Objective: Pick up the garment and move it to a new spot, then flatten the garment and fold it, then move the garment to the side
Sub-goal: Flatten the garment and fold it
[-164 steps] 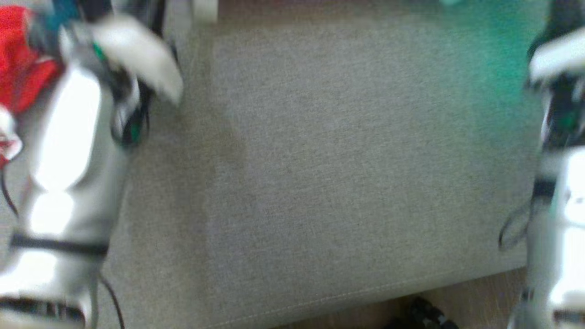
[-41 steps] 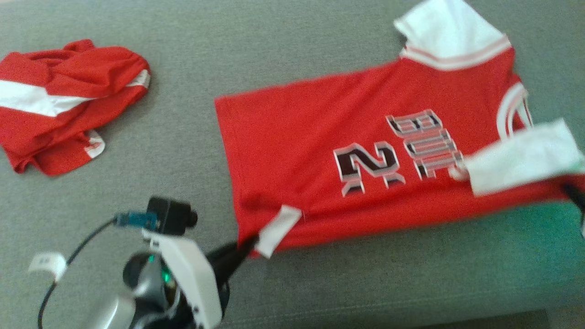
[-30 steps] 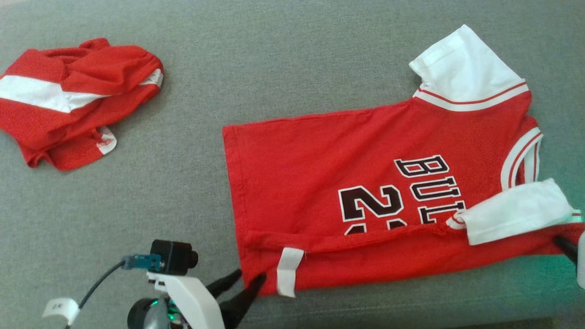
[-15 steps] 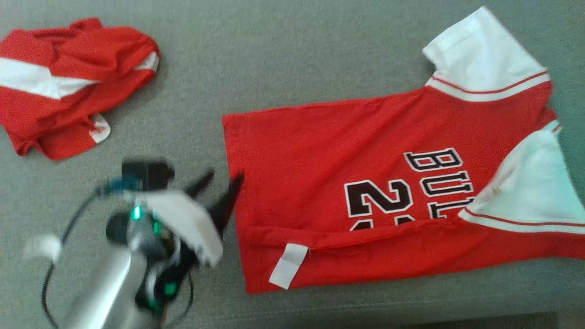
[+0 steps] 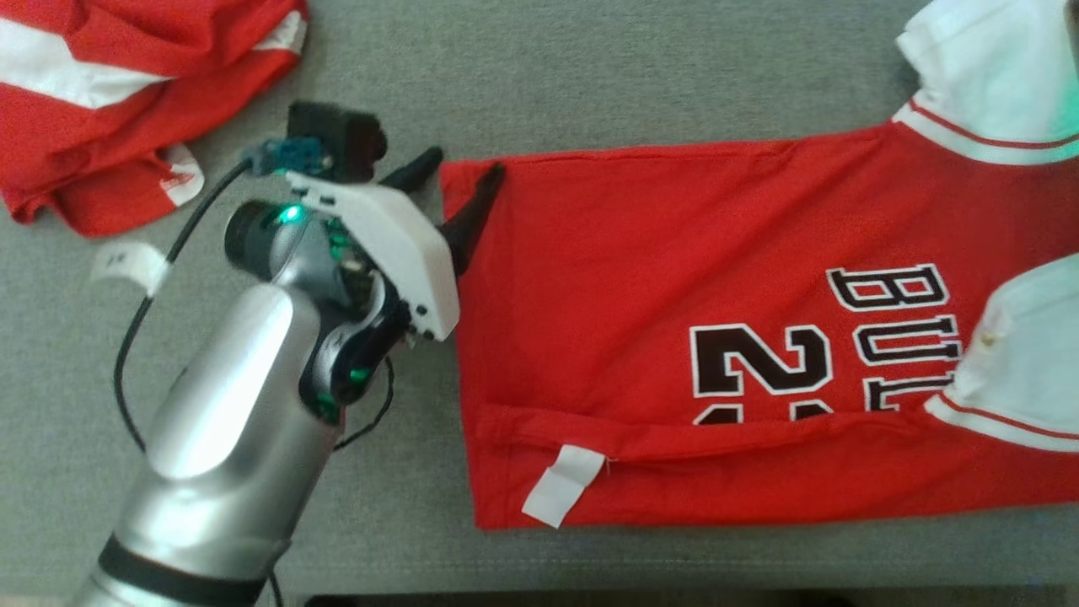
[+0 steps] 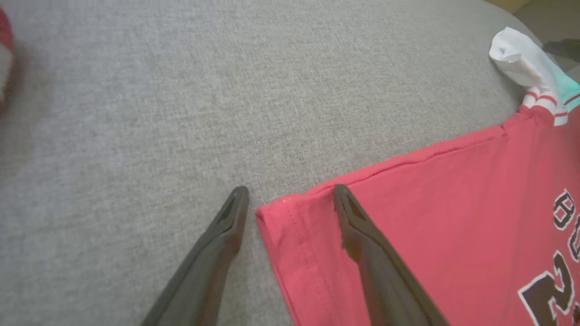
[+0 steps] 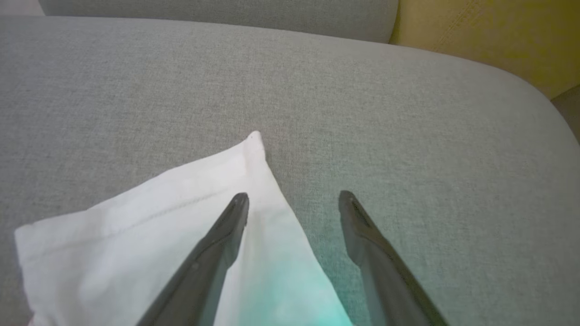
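Note:
The garment (image 5: pixel 641 287) is a red jersey with white sleeves and dark lettering, spread on a grey cushion (image 5: pixel 641 76). Its near long edge is folded over, and a white label (image 5: pixel 563 497) shows there. My left gripper (image 5: pixel 465 162) stands open at the jersey's far hem corner, one finger on the red cloth and the other on the cushion. In the left wrist view that hem corner (image 6: pixel 276 217) lies between the fingers of the left gripper (image 6: pixel 290 190). My right gripper (image 7: pixel 293 194) is open over the tip of a white sleeve (image 7: pixel 158 217), holding nothing.
A second red and white garment (image 5: pixel 110 93) lies bunched at the far left. A cable with a white tag (image 5: pixel 126 261) hangs off my left arm. A yellow cushion (image 7: pixel 489 40) borders the grey seat beyond the sleeve. The seat's front edge runs just below the jersey.
The left gripper has let go of the near hem corner and moved up to the far hem corner, jaws open. The right gripper has released the near sleeve. The camera view has shifted.

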Robot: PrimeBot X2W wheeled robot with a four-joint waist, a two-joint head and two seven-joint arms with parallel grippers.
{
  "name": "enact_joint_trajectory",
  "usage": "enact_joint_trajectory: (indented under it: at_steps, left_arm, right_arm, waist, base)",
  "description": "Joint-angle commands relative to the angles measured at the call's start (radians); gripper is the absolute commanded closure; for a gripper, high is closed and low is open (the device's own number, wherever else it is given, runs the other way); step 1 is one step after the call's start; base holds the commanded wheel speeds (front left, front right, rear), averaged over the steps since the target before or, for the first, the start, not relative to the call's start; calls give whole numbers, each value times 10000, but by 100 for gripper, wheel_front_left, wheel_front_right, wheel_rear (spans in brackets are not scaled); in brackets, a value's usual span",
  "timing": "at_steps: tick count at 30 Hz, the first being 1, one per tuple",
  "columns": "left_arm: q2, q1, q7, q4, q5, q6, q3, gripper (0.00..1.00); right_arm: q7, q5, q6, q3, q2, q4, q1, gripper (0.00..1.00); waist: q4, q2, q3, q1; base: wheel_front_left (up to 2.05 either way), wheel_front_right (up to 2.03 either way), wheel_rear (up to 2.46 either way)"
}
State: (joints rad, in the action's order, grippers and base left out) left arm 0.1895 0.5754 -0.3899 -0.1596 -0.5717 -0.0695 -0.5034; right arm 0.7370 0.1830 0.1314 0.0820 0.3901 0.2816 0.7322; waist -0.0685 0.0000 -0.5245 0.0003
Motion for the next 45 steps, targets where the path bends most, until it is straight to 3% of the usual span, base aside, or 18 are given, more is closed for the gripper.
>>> enact_joint_trajectory:
  at_steps: [1,14,22,29,30,31,32,33,45]
  left_arm:
    - [180,294,-179,3,155,70,171,0]
    - [336,858,-1091,-153,-64,557,-231,0]
    - [492,704,-1537,25,-249,820,-497,0]
    - [770,524,-1815,502,-372,759,-463,0]
    - [783,525,-1804,491,-369,737,-449,0]
    - [771,528,-1777,460,-382,712,-428,0]
    - [753,541,-1745,419,-385,696,-419,66]
    - [720,558,-1703,378,-400,698,-415,100]
    - [569,1217,-540,459,-335,653,109,100]
  right_arm:
    - [-229,-66,-7,-133,89,0,386,0]
    - [-759,285,-7,-519,-274,1799,1618,0]
    - [-580,623,-7,-850,-284,2264,1556,0]
    - [-553,814,-7,-969,-148,2405,1403,0]
    - [-559,832,-7,-940,-165,2440,1387,9]
    - [-570,838,-7,-900,-189,2478,1383,32]
    - [-560,844,-7,-867,-222,2528,1381,69]
    - [-540,887,-7,-856,-270,2562,1386,100]
    - [-2187,513,-7,372,-237,2562,2195,100]
  waist:
    - [-160,0,-183,-3]
    - [-237,0,-337,-3]
    - [-198,0,-51,-3]
    - [-200,0,156,-3]
    - [-196,0,151,-3]
    - [-189,0,141,-3]
    - [-181,0,125,-3]
    - [-171,0,103,-3]
    - [-5,0,55,-3]
  base:
    - [0,0,0]
    - [0,0,0]
    - [0,0,0]
    - [0,0,0]
    - [0,0,0]
    - [0,0,0]
    - [0,0,0]
    - [0,0,0]
    - [0,0,0]
